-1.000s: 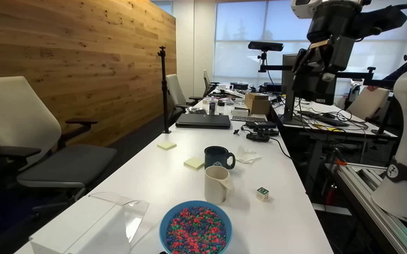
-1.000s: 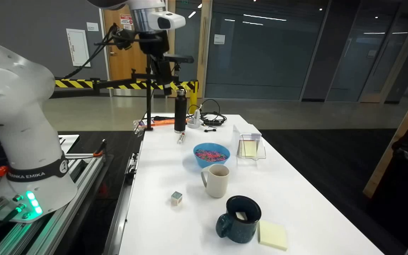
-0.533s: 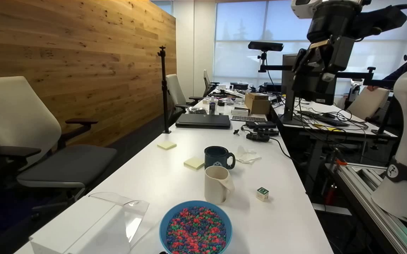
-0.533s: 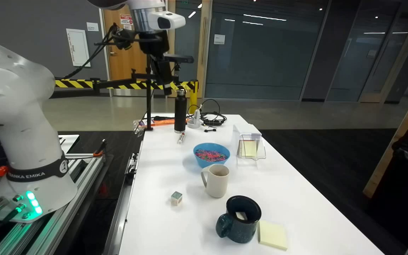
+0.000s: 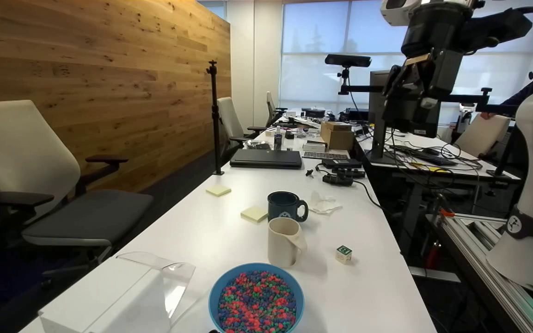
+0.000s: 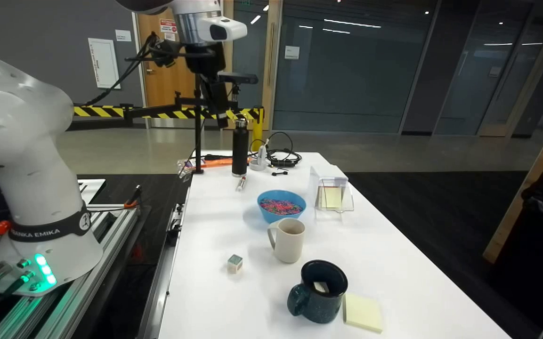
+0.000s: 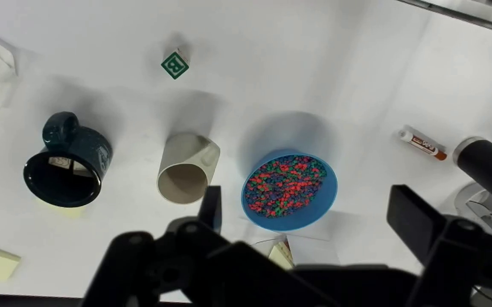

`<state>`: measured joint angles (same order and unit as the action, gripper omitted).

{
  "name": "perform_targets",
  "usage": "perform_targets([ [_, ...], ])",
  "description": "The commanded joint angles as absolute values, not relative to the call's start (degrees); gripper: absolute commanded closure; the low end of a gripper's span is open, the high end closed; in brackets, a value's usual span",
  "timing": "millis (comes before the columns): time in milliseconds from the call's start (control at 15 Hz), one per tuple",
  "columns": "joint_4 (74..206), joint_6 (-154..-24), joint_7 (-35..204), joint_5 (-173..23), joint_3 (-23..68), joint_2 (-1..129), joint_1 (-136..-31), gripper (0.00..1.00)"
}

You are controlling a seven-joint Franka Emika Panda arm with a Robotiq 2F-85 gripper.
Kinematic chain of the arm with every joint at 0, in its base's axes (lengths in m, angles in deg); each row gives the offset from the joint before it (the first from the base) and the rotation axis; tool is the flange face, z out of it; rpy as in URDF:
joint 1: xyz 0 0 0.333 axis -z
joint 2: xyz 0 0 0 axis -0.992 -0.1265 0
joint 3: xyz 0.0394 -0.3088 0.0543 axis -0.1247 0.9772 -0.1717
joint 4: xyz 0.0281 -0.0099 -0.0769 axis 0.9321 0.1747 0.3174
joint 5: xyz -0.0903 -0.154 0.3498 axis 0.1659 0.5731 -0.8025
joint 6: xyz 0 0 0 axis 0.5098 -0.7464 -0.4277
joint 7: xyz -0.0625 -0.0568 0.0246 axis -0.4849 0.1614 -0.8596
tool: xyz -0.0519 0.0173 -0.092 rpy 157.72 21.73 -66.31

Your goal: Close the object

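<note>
Tool (image 7: 305,202): raised well above the desk (image 5: 229,236), its two fingers (image 7: 210,209) spread wide, a broad gap between the tips.
Box (image 5: 109,289): clear plastic, resting on the desk along the edge opposite the robot base (image 6: 73,266).
Box and tool: well apart, the box below; in the wrist view it lies past the blue bowl (image 7: 312,208), in the lower part of the view, partly covered by the tool's own dark body.
Lid (image 5: 177,286): thin and see-through, jutting at a slant from the end of the box nearer the pale mug (image 6: 289,242) (its clear edges are best traced in the exterior views).
Notes (image 6: 331,197): yellow, seen through the clear front of the box.
Bowl: just beside the box and holding coloured bits (image 7: 284,185); in the wrist view it shows partly in line with the gap between the fingers, though far beneath them.
Mugs: the pale mug upright near the bowl; the dark mug (image 6: 316,306) farther along the desk, small pale pieces inside it, a yellow pad (image 6: 363,313) just beside it.
Block (image 7: 175,65): near the pale mug, a green letter B on its top face.
Bottle (image 6: 240,148): black and upright, a marker (image 6: 240,183) lying near its foot.
</note>
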<state>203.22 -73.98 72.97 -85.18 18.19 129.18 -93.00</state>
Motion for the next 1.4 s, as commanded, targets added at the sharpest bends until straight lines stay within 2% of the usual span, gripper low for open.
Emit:
perform_targets([
  [0,201.72,-74.31,76.92,-84.62,17.03,126.63,-89.71,0.00],
  [467,193.14,-79.47,77.69,-81.10,17.06,117.42,-84.02,0.00],
  [1133,173.22,-86.82,79.64,-80.11,18.47,93.39,-80.65,0.00],
  [1200,178.76,-87.34,77.42,-81.32,18.96,98.20,-81.47,0.00],
  [1333,175.41,-87.35,77.74,-81.40,19.05,94.48,-81.29,0.00],
])
